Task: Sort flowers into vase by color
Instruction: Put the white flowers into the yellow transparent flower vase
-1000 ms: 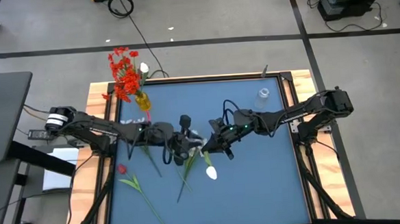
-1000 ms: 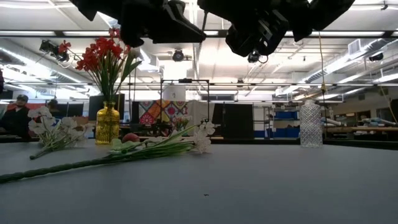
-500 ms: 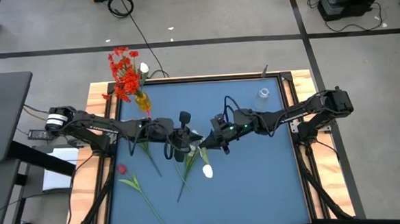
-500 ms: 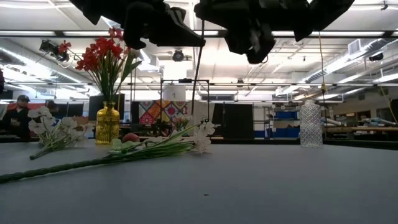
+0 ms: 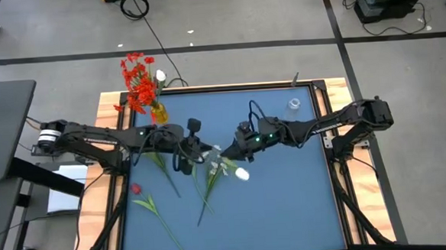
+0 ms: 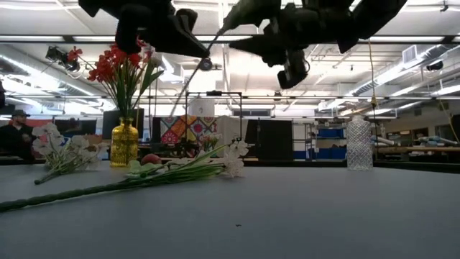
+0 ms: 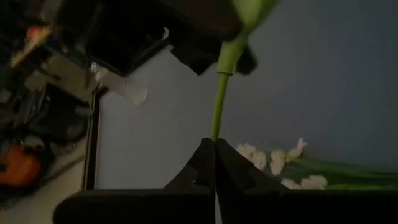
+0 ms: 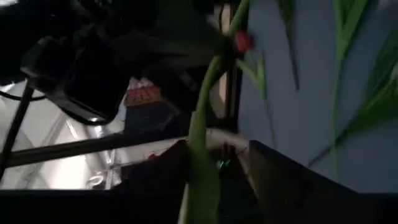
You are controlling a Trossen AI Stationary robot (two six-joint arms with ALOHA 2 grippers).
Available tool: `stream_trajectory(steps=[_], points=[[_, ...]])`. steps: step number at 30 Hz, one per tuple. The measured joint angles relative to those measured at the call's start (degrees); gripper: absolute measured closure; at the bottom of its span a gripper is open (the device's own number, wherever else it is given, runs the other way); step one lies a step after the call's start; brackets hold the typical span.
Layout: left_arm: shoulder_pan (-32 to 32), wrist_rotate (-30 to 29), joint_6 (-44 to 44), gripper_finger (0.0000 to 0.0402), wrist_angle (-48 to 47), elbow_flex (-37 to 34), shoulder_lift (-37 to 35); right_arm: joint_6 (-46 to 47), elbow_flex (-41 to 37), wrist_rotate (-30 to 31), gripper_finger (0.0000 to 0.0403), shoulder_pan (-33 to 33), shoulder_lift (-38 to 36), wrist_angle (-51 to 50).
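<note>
Overhead and level views of a blue worktop (image 5: 288,198) framed in pale wood, with both dark arms reaching toward its centre. The left end effector (image 5: 185,156) is clenched on the thin green stem (image 7: 217,112) of a white-bloomed artificial flower (image 5: 242,174), which is lifted clear of the worktop; in the left wrist view the stem runs out from between the two closed dark fingers (image 7: 202,165). The right end effector (image 5: 236,149) sits just beside the same flower, near its bloom. In the right wrist view its dark fingers (image 8: 280,171) stand apart with the pale green stem passing between them, so its hold is released. In the level view the stem (image 6: 188,75) curves between the two end effectors, high above the surface.

A yellow glass vase (image 5: 158,113) stands at the far left corner of the worktop and holds a bunch of red flowers (image 5: 136,80) together with one white bloom (image 5: 160,76). A clear cut-glass vase (image 5: 294,104) stands at the far right, well apart from the yellow one; it appears to hold no flowers.

On the worktop lie a spray of small white blossoms on green stems (image 5: 210,179), below the two end effectors, and a red-budded flower with a long leafy stem (image 5: 136,189) near the left edge. Another green stem (image 5: 164,170) lies between them. In the level view a further bunch of white flowers (image 6: 61,155) rests at the left, beside the yellow vase.
</note>
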Motion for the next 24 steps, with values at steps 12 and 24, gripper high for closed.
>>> stream_trajectory(steps=[12,24], points=[[0.35,0.02,-20.15,0.0401,-9.38,0.0,-5.45,-39.83,-0.02,8.72,0.0133,-10.05,0.0,37.2],[2.64,-11.64,-34.95,0.0401,-2.1,-0.07,-9.93,-47.58,-0.02,3.94,0.0133,-18.0,0.02,42.3]])
